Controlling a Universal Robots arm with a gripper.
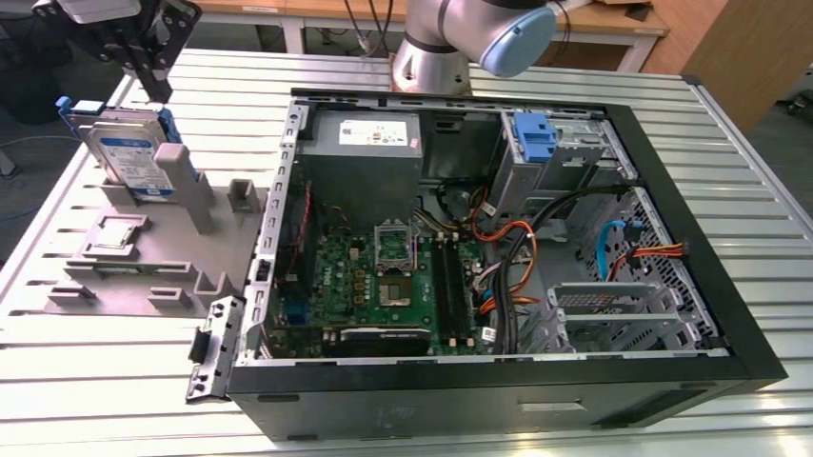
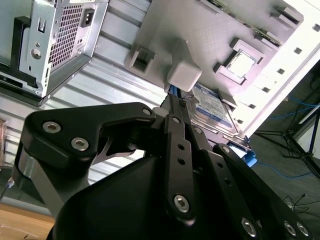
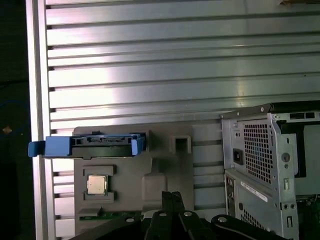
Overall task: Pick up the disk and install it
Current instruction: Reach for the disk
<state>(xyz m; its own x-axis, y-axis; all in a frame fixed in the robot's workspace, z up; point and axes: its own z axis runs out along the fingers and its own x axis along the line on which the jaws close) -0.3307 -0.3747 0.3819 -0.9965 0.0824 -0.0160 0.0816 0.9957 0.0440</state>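
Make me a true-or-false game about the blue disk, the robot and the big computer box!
1. The disk stands upright in the grey holder. True.
2. The end effector is gripping the disk. False: it hovers just above the disk, shut on nothing.
3. The computer case lies open, its insides showing. True.
4. The small silver chip sits inside the computer case. False: it rests on the grey holder, outside the case.

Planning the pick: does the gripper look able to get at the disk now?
Probably yes. The gripper hangs just above the disk, which stands on edge in the gray holder with its top edge bare. The gripper is shut, so it must open first.
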